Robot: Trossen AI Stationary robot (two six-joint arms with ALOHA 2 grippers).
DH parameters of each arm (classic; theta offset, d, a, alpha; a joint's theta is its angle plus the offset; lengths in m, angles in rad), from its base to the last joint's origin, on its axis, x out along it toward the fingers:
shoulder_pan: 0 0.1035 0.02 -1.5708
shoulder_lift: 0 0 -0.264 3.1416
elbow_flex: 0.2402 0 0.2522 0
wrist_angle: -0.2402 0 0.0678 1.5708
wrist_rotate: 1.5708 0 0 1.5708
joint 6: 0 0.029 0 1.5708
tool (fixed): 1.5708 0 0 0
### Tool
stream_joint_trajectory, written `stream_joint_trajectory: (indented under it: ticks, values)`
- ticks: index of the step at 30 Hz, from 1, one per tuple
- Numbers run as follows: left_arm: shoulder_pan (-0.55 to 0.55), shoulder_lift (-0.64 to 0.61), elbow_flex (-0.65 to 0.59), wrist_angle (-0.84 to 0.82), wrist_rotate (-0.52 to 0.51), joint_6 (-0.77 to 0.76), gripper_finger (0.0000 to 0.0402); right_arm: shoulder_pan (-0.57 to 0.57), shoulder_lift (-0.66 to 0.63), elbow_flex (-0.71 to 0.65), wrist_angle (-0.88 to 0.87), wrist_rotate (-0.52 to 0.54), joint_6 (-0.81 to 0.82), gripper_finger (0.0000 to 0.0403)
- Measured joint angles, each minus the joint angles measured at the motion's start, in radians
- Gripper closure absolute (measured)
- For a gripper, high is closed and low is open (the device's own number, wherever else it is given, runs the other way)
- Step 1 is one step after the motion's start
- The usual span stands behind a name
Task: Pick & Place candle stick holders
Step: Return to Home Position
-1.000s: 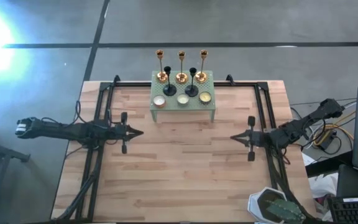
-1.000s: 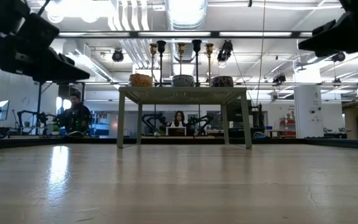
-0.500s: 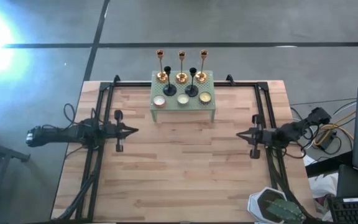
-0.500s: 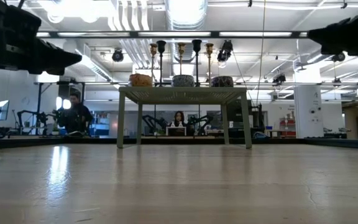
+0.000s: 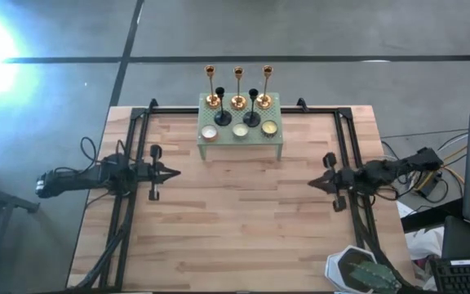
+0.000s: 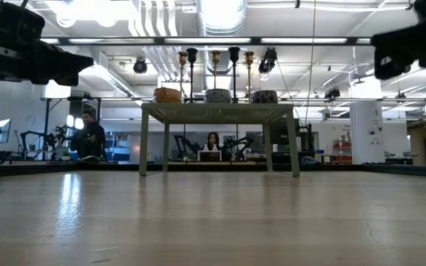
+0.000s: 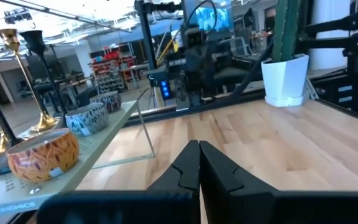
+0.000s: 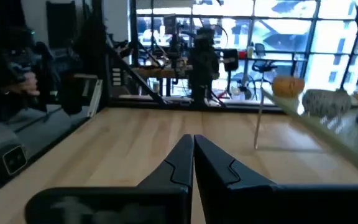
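Note:
Three gold candle stick holders (image 5: 237, 88) and two shorter black ones (image 5: 252, 109) stand by their round bases on a green perforated stand (image 5: 241, 122) at the table's far middle. They also show in the low view (image 6: 214, 66). My left gripper (image 5: 178, 171) is shut and empty at the table's left, above the top. My right gripper (image 5: 311, 184) is shut and empty at the right. Each wrist view shows its own fingers closed together: left (image 7: 198, 149), right (image 8: 192, 142).
Three small round candle bowls (image 5: 240, 130) sit along the stand's near edge. A white pot with a green plant (image 5: 364, 271) stands at the near right corner. Black frame rails (image 5: 129, 155) run along the table's left, right and far sides. Bare wood lies between the arms.
Both arms have drawn back from the table's middle. My left gripper has gone a little toward the left edge. My right gripper has gone a little toward the right edge. Both stay shut.

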Motion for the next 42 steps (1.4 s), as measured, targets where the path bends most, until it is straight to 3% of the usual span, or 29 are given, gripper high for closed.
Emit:
stream_joint_trajectory:
  ticks: [3,13,24,30,42]
  values:
    - [0.0,0.004,0.0,0.002,0.019,0.0,0.0394,-0.061,0.011,-0.054,0.049,-0.054,0.039,0.0394]
    - [0.0,0.022,-0.002,0.001,0.037,-0.008,0.0398,-0.264,0.018,-0.057,0.027,-0.181,0.009,0.0394]
    - [0.0,0.023,-0.002,0.001,0.037,-0.018,0.0395,-0.434,0.036,-0.057,0.01,-0.181,0.017,0.0394]
    - [0.0,0.025,-0.002,-0.001,0.016,-0.026,0.0389,-0.483,0.144,-0.057,0.009,-0.18,-0.119,0.0394]
    - [0.0,0.025,-0.002,-0.001,0.006,-0.077,0.0388,-0.485,0.269,-0.057,0.029,-0.181,-0.103,0.0394]
